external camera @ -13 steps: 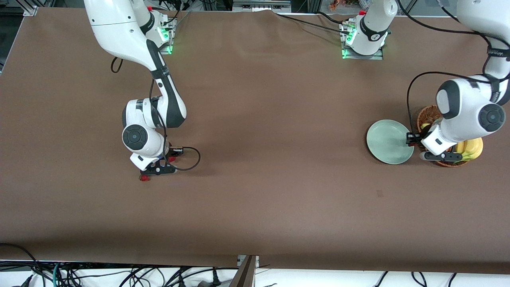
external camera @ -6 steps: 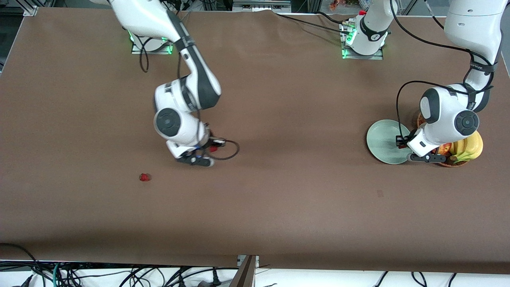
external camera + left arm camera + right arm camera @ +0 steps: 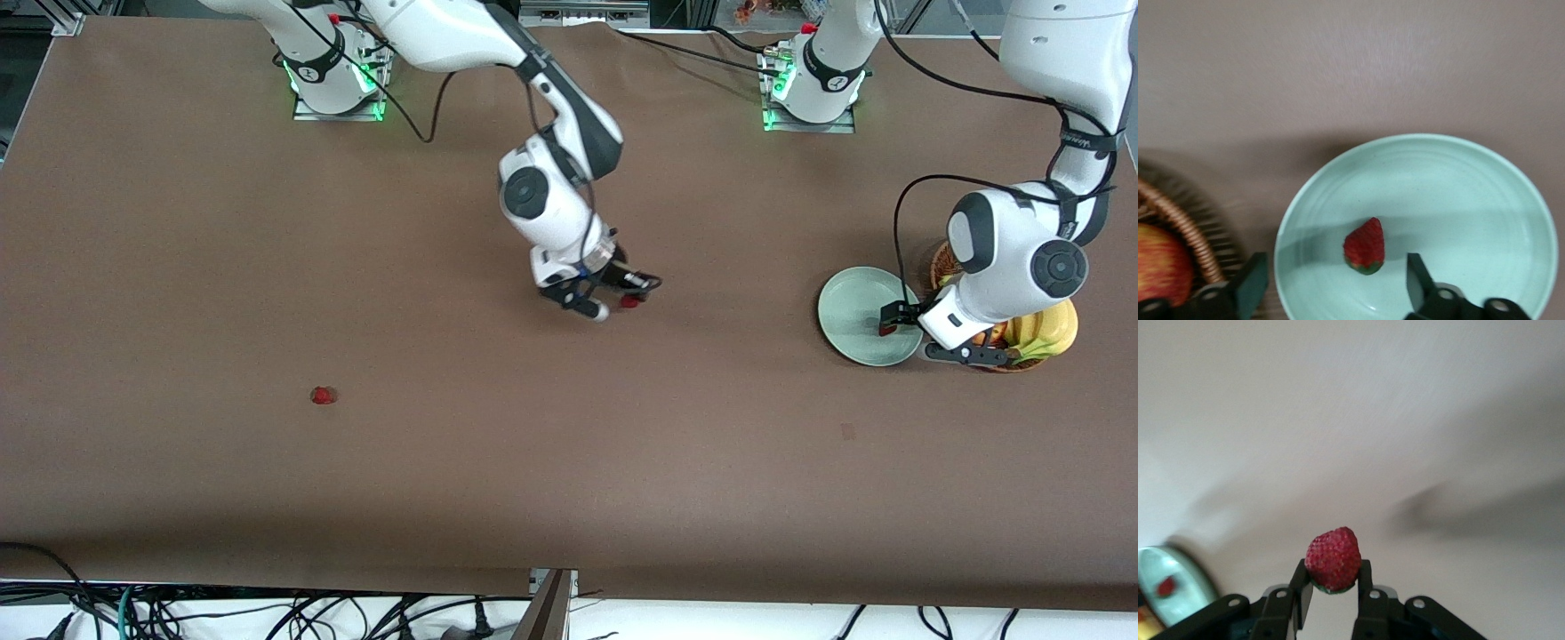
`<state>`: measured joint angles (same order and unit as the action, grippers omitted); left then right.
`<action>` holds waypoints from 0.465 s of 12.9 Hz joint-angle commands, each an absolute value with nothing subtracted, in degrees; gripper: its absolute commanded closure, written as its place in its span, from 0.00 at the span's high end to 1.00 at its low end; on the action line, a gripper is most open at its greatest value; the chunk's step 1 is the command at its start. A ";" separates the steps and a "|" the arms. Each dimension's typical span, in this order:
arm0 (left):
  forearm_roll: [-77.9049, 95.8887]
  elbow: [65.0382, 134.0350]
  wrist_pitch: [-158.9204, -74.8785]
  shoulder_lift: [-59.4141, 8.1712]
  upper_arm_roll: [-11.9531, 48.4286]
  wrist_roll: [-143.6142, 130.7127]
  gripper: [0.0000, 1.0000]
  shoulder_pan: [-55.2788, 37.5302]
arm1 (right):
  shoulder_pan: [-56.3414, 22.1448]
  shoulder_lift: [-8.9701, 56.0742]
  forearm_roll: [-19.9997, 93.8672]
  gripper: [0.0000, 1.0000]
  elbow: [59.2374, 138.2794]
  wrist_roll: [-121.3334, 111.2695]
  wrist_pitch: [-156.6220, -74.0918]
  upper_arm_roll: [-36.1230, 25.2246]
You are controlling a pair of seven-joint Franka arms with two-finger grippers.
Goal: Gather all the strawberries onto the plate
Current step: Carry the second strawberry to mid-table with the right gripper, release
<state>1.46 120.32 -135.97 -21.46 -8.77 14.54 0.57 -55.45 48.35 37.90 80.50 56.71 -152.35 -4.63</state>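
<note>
Fingers [image 3: 1363,583] pinch strawberry [image 3: 1333,558]; left fingers [image 3: 1253,288] spread over plate [image 3: 1471,193].

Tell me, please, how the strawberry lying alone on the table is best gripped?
Probably from straight above, fingers closing across the body of the lone strawberry. It is small, lies low on the flat table with nothing beside it, and the right gripper holds its strawberry that way. Its exact pose is too small to tell.

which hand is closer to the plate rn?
Left. The left hand is open over the plate, a strawberry lying on it; the right hand carries another strawberry over mid-table.
</note>
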 commanded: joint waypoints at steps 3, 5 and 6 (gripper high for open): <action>3.52 120.76 -129.12 -11.88 -9.23 16.17 1.00 -0.17 | -59.94 52.57 39.20 0.63 76.29 64.07 -161.28 -4.66; 3.52 120.94 -128.15 -10.12 -8.88 15.21 1.00 -0.52 | -59.42 50.46 38.50 0.90 76.46 63.90 -154.12 -7.36; 3.52 120.94 -127.80 -9.67 -8.53 13.55 1.00 -0.61 | -59.41 48.88 38.32 1.00 76.38 63.55 -147.81 -10.52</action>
<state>1.62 120.06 -128.77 -11.31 -8.70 14.24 0.11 -60.21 51.75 37.91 77.01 64.07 -156.57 -6.79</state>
